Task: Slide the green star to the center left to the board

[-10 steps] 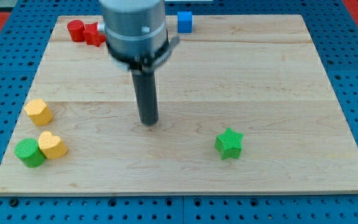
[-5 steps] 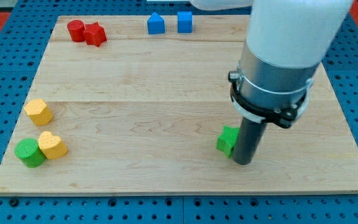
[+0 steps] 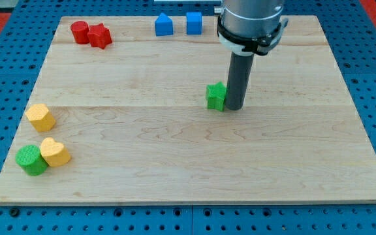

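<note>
The green star (image 3: 215, 96) lies a little right of the board's middle, on the wooden board (image 3: 188, 170). My tip (image 3: 234, 108) stands right against the star's right side and hides part of it. The rod rises from there to the arm's grey body at the view's top.
A red cylinder (image 3: 79, 31) and a red star (image 3: 99, 35) sit at the top left. Two blue blocks (image 3: 164, 25) (image 3: 194, 22) sit at the top middle. A yellow block (image 3: 40, 117), a yellow heart (image 3: 55, 152) and a green cylinder (image 3: 30, 160) sit at the left edge.
My tip swung from the board's middle to the star's right side at the lower right, then pushed the star up and to the left toward the middle.
</note>
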Tool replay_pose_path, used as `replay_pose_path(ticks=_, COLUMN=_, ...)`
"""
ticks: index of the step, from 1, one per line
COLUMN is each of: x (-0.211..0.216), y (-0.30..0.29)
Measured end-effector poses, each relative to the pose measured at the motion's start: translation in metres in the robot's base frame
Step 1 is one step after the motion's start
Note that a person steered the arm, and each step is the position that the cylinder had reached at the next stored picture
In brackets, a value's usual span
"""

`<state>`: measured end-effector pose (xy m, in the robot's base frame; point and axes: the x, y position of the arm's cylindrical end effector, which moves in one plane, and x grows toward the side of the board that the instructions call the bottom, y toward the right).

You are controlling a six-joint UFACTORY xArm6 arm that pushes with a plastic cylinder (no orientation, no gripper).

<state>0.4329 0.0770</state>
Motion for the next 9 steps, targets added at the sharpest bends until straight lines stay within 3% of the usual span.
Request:
replay_pose_path(ticks=2, x=-0.038, y=-0.028)
replay_pose_path(ticks=6, x=-0.011, y=-0.099)
replay_pose_path(ticks=9, x=-0.018, y=-0.249)
